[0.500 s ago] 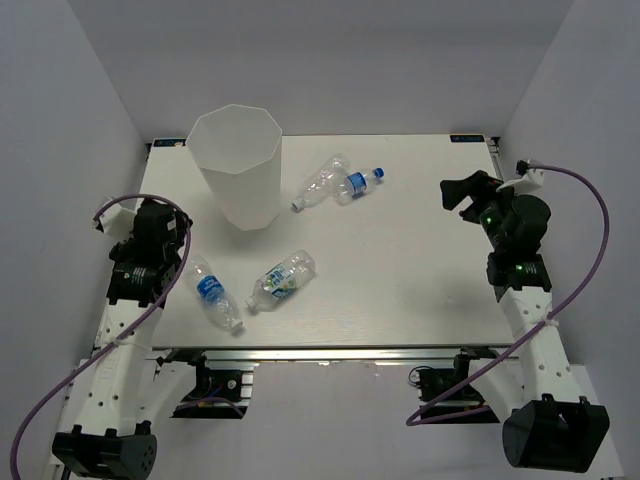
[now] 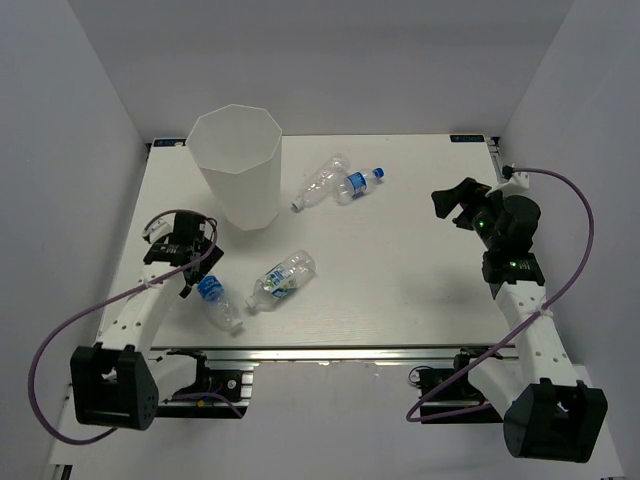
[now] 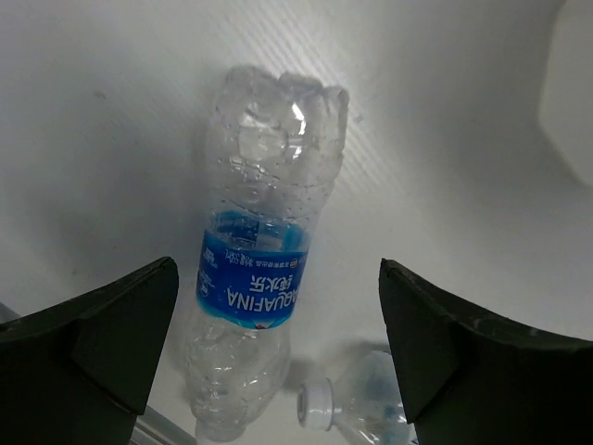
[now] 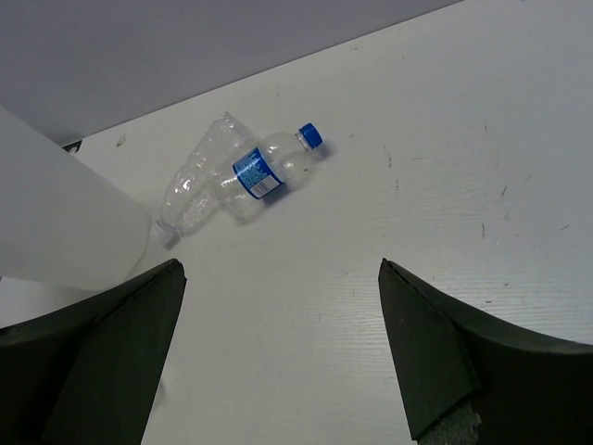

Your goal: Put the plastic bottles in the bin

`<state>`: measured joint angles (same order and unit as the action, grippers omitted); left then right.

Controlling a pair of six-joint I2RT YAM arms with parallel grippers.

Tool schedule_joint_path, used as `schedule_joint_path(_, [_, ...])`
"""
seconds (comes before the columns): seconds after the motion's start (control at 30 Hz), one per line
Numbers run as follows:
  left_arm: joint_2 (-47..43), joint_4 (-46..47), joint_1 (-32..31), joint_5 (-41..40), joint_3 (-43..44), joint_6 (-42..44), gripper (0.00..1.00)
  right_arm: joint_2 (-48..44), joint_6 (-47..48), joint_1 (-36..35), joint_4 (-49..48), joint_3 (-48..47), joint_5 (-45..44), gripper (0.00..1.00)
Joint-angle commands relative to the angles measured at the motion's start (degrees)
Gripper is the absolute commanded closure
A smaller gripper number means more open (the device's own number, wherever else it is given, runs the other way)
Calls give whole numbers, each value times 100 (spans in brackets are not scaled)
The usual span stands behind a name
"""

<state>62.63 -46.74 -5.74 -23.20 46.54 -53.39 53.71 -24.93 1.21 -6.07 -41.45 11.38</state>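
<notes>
The bin (image 2: 237,165) stands at the back left, upright and open. Two plastic bottles lie side by side at the back middle: a crushed clear one (image 2: 322,183) and one with a blue cap (image 2: 358,183). A third (image 2: 282,279) lies at the front middle. A fourth, with a blue label (image 2: 215,295), lies at the front left. My left gripper (image 2: 198,268) hovers over that fourth bottle, open and empty. In the left wrist view the bottle (image 3: 255,278) lies between the open fingers. My right gripper (image 2: 447,207) is open and empty at the right, facing the back pair (image 4: 269,167).
The white cap end of the front middle bottle (image 3: 317,405) lies close to the labelled bottle's neck. The bin's wall (image 4: 56,213) shows at the left of the right wrist view. The table's front edge (image 2: 330,348) runs just below the front bottles.
My left arm has swung forward and inward, bringing its gripper over the front left bottle. My right gripper has shifted a little to the left. The bottles and bin have not moved.
</notes>
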Motion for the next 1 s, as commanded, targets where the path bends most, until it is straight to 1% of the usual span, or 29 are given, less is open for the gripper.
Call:
schedule_joint_path(0.0, [257, 638, -6, 632, -259, -14, 2, 86, 181, -7, -70, -135, 260, 11])
schedule_joint_path(0.1, [618, 893, -6, 756, -523, -49, 2, 166, 208, -7, 9, -179, 207, 11])
schedule_joint_path(0.23, [1049, 1062, -6, 580, -761, -146, 2, 192, 225, -7, 9, -179, 207, 11])
schedule_joint_path(0.27, [1206, 1079, -6, 571, -787, -146, 3, 192, 225, -7, 9, -179, 181, 11])
schedule_joint_path(0.3, [1277, 1105, -6, 562, -779, -128, 9, 192, 234, -7, 18, -179, 181, 11])
schedule_joint_path(0.33, [1339, 1062, -6, 545, -761, -154, 25, 175, 243, -7, 18, -188, 163, 11])
schedule_joint_path(0.37, [1383, 1018, -6, 536, -674, -163, 37, 166, 243, -7, 35, -179, 137, 10])
schedule_joint_path(0.43, [1340, 781, -6, 317, -533, -225, 52, 148, 278, -7, 88, -188, 102, 11])
schedule_joint_path(0.47, [1252, 667, -6, 255, -471, -295, 64, 105, 287, -7, 105, -197, 58, 11])
schedule_joint_path(0.5, [1034, 414, -6, 150, -271, -330, 69, 87, 295, -7, 106, -197, 23, 11])
schedule_joint_path(0.57, [769, 79, -6, -324, 11, -453, 70, -1, 296, -7, -61, -109, 22, 11])
schedule_joint_path(0.6, [620, -271, -6, -543, 326, -523, 70, -27, 296, -7, -157, -65, 57, 11])
schedule_joint_path(0.63, [314, -413, -6, -954, 486, -602, 70, -54, 296, -7, -228, -4, 110, 11])
schedule_joint_path(0.7, [-39, -573, -6, -1238, 750, -726, 70, -89, 357, -7, -255, -3, 224, 11])
schedule_joint_path(0.73, [-354, -460, -6, -1396, 1003, -682, 70, -115, 444, -7, -246, -21, 216, 11])
schedule_joint_path(0.77, [-479, -380, -6, -1432, 1154, -560, 70, -133, 497, -7, -255, -21, 233, 11])
schedule_joint_path(0.8, [-558, -284, -6, -1459, 1364, -507, 74, -142, 532, -7, -281, -21, 242, 11])
schedule_joint_path(0.83, [-594, -257, -6, -1459, 1888, -419, 75, -168, 550, -7, -386, 23, 268, 11])
schedule_joint_path(0.87, [-638, -213, -6, -1442, 2163, -183, 76, -168, 446, -7, -613, 206, 469, 11])
schedule_joint_path(0.9, [-647, 66, -6, -1442, 2392, -33, 76, -151, 358, -7, -1024, 277, 636, 11])
schedule_joint_path(0.93, [-664, 338, -6, -1363, 2742, 430, 76, -98, 287, -7, -1063, 243, 890, 11])
schedule_joint_path(0.97, [-647, 689, -6, -1275, 2894, 669, 74, -81, 313, -7, -1002, 182, 962, 11])
